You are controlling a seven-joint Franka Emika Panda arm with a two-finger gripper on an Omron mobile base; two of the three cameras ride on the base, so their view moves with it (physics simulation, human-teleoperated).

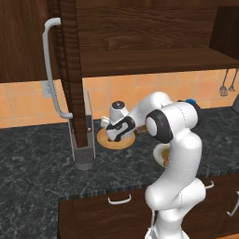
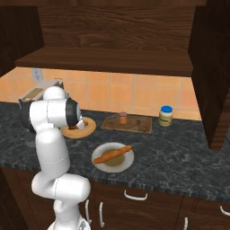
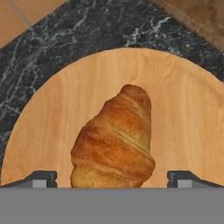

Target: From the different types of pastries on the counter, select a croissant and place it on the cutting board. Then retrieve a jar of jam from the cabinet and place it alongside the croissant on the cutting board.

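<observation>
Brown croissant (image 3: 113, 140) centred btwn jaws | jaws wide apart, not touching it | sits on round wooden plate (image 3: 188, 113)

base views flank arm, share counter (image 2: 179, 139), hand view close above croissant (image 3: 113, 140)

Counter (image 2: 179, 143) — wooden plate (image 2: 90, 128), cutting board (image 2: 134, 126), pale dish (image 2: 128, 161).

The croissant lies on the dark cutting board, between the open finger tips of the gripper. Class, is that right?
Not quite. The croissant lies on the round tan wooden plate, not on the cutting board, as the hand view shows. The rest holds: it sits between the open finger tips of the gripper.
</observation>
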